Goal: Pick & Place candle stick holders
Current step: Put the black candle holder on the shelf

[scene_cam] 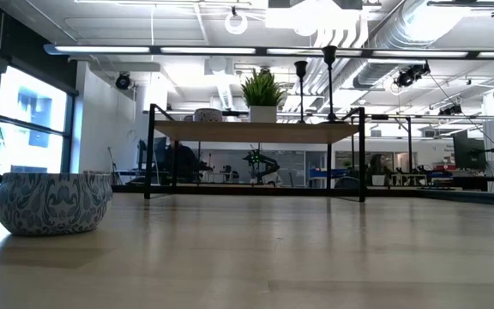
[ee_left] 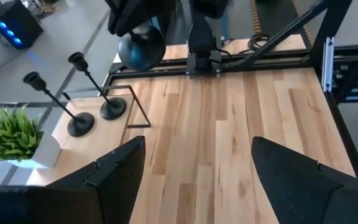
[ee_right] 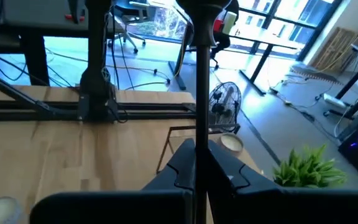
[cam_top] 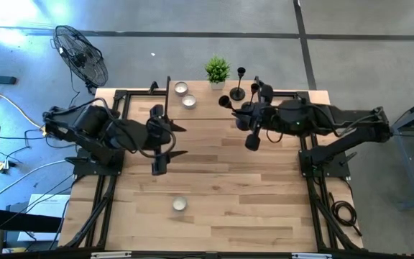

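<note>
Operator: Nearest the low camera sits a patterned bowl (scene_cam: pixel 54 202) on the wooden table (cam_top: pixel 214 208), well apart from the work area. Which gripper is at work?

Technician: Only the right gripper (ee_right: pixel 196 163). Its fingers are clamped on the slim stem of one candlestick holder (ee_right: pixel 199 74), and in the left wrist view the holder's round flared base (ee_left: pixel 140 50) hangs clear above the table. The left gripper (ee_left: pixel 197 165) waits over the middle of the table, fingers spread, holding nothing.

Operator: Where are the other holders?

Technician: Two more candlestick holders (ee_left: pixel 89 93) stand upright on the raised shelf (cam_top: pixel 279 97) at the far edge, side by side near the potted plant (cam_top: pixel 217 70). Each is matt black, with a flared round foot, a thin straight stem and a small cup at the top. Their stems look unequal in height.

Operator: Procedure for the present step?

Technician: Judged as the carry and placement phase. Keep the stem vertical. The grip sits on a narrow rod, so a tilt could let the weighted base swing. Travel slowly, lower until the whole foot rests flat, then release and retract straight up. Keep clear of the two standing holders, since their narrow build suggests they tip easily.
</note>
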`<act>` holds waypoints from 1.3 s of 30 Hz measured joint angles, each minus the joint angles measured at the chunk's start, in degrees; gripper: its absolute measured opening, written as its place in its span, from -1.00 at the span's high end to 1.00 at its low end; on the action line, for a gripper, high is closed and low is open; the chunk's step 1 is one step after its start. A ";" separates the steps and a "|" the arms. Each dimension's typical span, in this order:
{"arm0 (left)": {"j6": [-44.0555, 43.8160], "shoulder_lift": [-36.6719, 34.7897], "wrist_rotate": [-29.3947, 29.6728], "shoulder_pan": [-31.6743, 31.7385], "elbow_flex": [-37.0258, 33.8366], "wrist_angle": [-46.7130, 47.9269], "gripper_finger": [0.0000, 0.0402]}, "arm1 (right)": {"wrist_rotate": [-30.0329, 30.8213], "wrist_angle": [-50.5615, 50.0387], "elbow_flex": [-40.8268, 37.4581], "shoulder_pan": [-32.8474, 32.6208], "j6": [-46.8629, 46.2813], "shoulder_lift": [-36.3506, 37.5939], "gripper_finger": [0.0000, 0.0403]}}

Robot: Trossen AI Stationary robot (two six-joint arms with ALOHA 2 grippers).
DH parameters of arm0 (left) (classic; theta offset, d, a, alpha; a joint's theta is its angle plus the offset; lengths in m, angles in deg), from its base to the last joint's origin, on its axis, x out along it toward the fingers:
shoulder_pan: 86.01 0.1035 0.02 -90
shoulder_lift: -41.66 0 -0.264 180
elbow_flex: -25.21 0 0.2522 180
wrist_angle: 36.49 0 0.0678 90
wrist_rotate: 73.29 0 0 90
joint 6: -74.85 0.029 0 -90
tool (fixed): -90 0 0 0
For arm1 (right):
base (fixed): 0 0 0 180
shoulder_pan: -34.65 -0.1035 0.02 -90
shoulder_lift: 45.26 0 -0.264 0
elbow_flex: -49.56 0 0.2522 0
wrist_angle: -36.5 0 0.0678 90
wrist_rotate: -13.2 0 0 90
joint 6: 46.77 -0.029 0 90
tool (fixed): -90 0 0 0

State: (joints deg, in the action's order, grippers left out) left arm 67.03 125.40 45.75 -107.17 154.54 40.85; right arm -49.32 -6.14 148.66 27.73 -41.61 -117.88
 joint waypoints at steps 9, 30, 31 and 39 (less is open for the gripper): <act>0.53 -0.92 -6.52 5.48 -0.76 -0.56 -0.44 | 0.93 2.04 0.03 0.17 4.25 0.08 0.96; -2.72 -25.51 -38.82 25.61 -47.93 -38.03 -0.44 | -9.86 14.07 0.11 6.46 -1.76 -2.51 0.96; -2.91 -26.71 -38.98 25.77 -48.99 -38.49 -0.44 | -10.58 15.67 0.11 6.69 -1.54 -3.17 0.96; -0.89 -32.76 -38.91 25.67 -51.34 -40.07 -0.44 | -8.30 18.82 0.09 8.17 -0.16 -10.45 0.96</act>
State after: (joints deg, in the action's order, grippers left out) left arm 66.14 92.64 6.84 -81.49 103.20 0.78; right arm -57.62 12.68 148.75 35.90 -41.77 -128.33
